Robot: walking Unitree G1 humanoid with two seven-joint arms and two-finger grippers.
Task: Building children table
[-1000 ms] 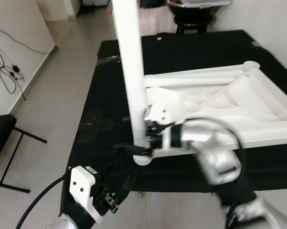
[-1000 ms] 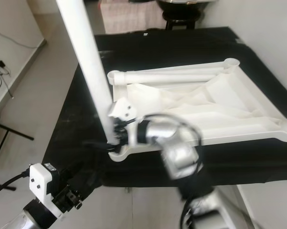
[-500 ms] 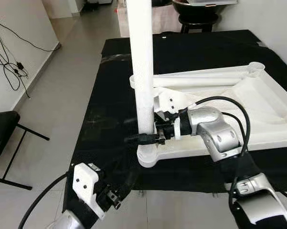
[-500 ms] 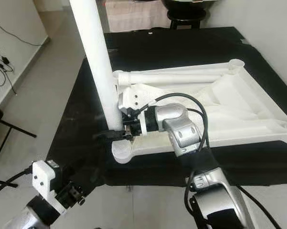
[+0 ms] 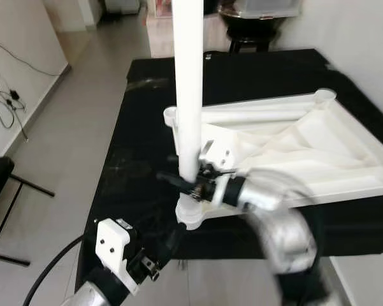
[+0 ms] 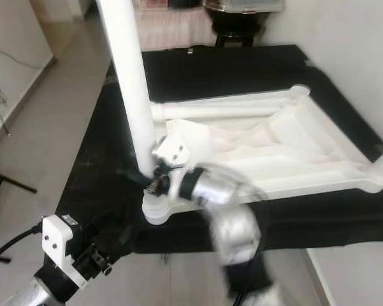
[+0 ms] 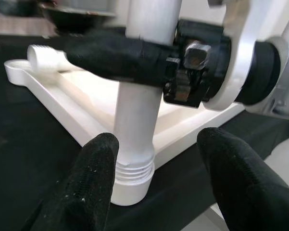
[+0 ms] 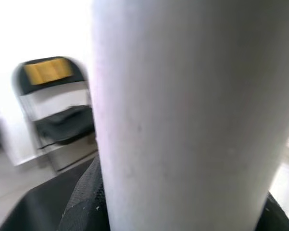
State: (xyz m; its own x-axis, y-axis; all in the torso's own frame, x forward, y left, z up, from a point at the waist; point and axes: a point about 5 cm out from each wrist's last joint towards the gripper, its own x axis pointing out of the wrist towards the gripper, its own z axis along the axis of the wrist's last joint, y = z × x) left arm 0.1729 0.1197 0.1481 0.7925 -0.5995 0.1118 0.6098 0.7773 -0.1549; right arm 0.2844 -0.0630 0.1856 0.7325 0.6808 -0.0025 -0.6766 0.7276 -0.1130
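The tall white leg stood up at the near corner of the white tabletop and blocked the way there. The right gripper was wrapped around the leg low down, so that side was full. The left gripper sat low in front with its 2 fingers spread wide, and the leg's foot showed in the gap. The black cloth left of the leg was bare. A second leg lay along the tabletop's far edge.

home room, tiled floor, folding chair
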